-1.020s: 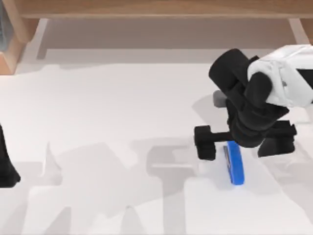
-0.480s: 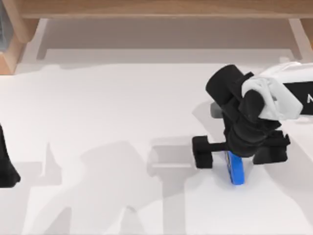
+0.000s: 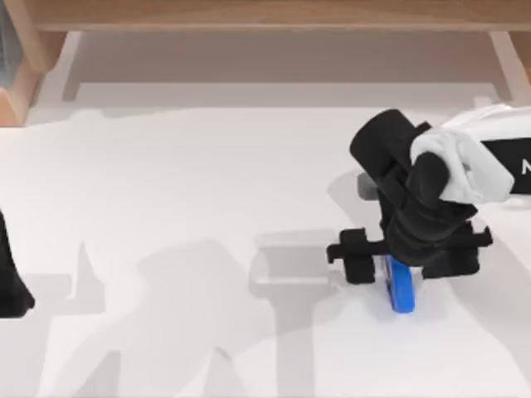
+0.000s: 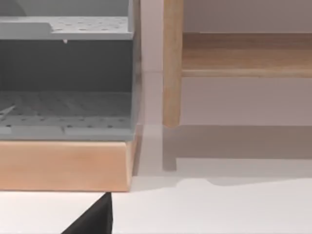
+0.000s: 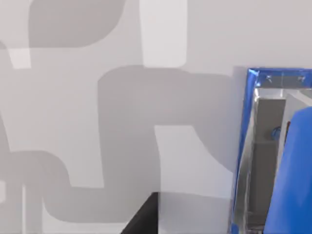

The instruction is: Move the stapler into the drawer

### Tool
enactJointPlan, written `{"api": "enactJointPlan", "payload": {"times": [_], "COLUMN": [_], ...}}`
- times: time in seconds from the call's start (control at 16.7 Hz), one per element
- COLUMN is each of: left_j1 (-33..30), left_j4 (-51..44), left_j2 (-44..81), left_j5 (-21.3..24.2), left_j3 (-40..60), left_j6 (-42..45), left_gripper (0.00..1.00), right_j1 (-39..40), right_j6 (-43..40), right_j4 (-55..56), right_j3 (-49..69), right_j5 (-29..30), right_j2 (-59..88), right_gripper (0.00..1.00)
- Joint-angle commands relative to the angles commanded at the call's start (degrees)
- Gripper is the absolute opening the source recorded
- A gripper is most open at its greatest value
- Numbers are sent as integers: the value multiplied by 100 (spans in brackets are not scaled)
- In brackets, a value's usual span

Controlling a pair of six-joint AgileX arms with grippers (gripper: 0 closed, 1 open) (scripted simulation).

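Over the right half of the white worktop (image 3: 166, 166), the right gripper (image 3: 405, 259) reaches straight down from its black wrist, with the white arm stretching off toward the right edge. Its two dark fingers stand apart, one on each side of the stapler (image 3: 401, 287), and they look close to its sides; whether they actually press on it cannot be told from above. That stapler is bright blue and narrow, lying flat on the worktop with its length running toward the near edge, its far end hidden beneath the wrist. From the right wrist view the stapler (image 5: 273, 156) sits very close, its blue body and grey metal parts plain to see. At the left edge of the top view, the left arm (image 3: 10, 278) sits parked. Its wrist view faces a wooden-fronted grey drawer unit (image 4: 66, 122) beside a wooden post (image 4: 172, 63).
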Motion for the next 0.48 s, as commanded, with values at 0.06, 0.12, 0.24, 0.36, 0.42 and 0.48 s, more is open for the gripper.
{"api": "enactJointPlan", "payload": {"times": [0.06, 0.12, 0.24, 0.36, 0.42, 0.48], "left_j1": [0, 0, 0, 0, 0, 0], "left_j4": [0, 0, 0, 0, 0, 0], "left_j2": [0, 0, 0, 0, 0, 0], "left_j5": [0, 0, 0, 0, 0, 0], "left_j3": [0, 0, 0, 0, 0, 0], "left_j6": [0, 0, 0, 0, 0, 0], "left_gripper": [100, 100, 100, 100, 100, 100], "right_j1": [0, 0, 0, 0, 0, 0], "right_j6": [0, 0, 0, 0, 0, 0], "right_j4": [0, 0, 0, 0, 0, 0], "right_j3": [0, 0, 0, 0, 0, 0], "right_j5": [0, 0, 0, 0, 0, 0], "right_j2": [0, 0, 0, 0, 0, 0], "right_gripper": [25, 17, 2, 0, 0, 0]}}
